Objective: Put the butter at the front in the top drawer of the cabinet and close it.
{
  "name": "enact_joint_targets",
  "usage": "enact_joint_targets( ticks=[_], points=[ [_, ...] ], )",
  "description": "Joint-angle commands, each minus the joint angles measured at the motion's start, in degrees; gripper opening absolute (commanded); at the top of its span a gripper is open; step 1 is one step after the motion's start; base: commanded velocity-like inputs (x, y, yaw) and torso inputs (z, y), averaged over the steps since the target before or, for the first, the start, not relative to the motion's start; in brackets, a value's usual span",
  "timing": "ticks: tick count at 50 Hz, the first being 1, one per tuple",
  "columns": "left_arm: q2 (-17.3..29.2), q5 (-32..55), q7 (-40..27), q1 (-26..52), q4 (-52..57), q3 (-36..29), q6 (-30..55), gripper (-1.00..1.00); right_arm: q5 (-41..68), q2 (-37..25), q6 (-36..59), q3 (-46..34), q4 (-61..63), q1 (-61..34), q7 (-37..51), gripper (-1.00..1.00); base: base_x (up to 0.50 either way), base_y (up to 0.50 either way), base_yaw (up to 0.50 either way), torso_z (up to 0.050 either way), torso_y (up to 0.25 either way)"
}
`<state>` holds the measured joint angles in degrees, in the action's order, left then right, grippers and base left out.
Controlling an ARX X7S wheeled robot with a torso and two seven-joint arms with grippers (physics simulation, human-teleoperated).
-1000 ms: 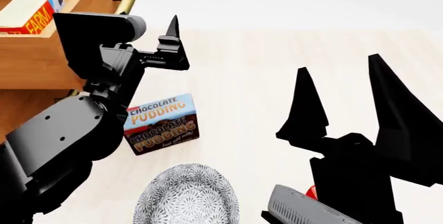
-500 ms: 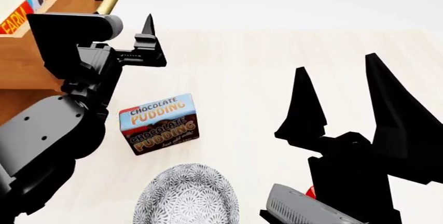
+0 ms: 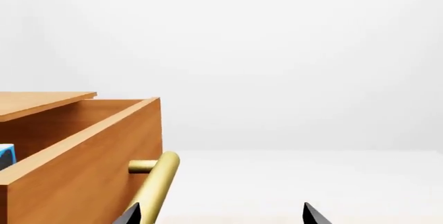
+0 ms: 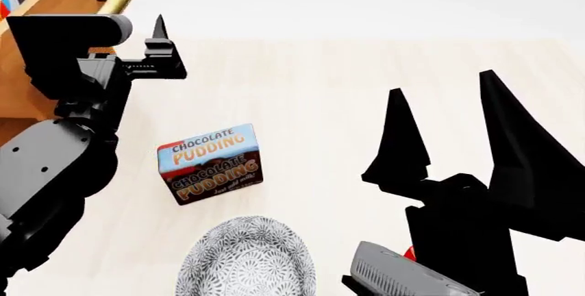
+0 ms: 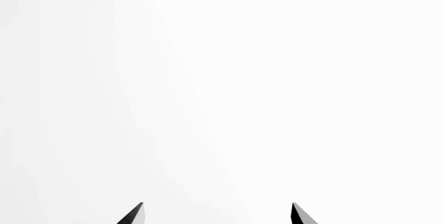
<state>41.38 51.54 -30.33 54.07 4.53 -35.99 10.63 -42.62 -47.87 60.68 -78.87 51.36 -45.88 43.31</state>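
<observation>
Drawer (image 3: 83,156) pulled open, blue-edged box inside, butter maybe. Left gripper (image 3: 218,214) spread wide, empty, one tip by the handle (image 3: 155,182). Right gripper (image 4: 453,128) also wide open, holding nothing.

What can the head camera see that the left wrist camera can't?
Only the head view shows the chocolate pudding box, the patterned bowl and the right gripper, open and empty. Only the left wrist view shows the inside wall of the open top drawer and the cabinet top. Both show the brass handle and the left gripper.
</observation>
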Motion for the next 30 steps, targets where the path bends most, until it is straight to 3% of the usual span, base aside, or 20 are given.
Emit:
enact_joint_targets(
  ticks=[1,14,30],
  points=[
    [0.4,-0.7,0.2,0.1,-5.7,0.6,-0.7,1.00,0.4,0.0,-0.6,0.6,-0.4,0.4,0.2,1.00,0.00,0.00,0.00,0.000,0.000],
    [2.1,-1.0,0.2,-0.1,-8.0,1.4,-0.5,1.00,0.9,0.0,-1.3,1.3,-1.0,0.6,0.3,1.00,0.00,0.00,0.00,0.000,-0.002],
    [7.7,1.3,-3.9,-3.4,-6.0,5.0,-0.5,1.00,0.1,0.2,-1.2,1.4,-0.9,0.4,-0.8,1.00,0.00,0.00,0.00,0.000,-0.001]
  ],
)
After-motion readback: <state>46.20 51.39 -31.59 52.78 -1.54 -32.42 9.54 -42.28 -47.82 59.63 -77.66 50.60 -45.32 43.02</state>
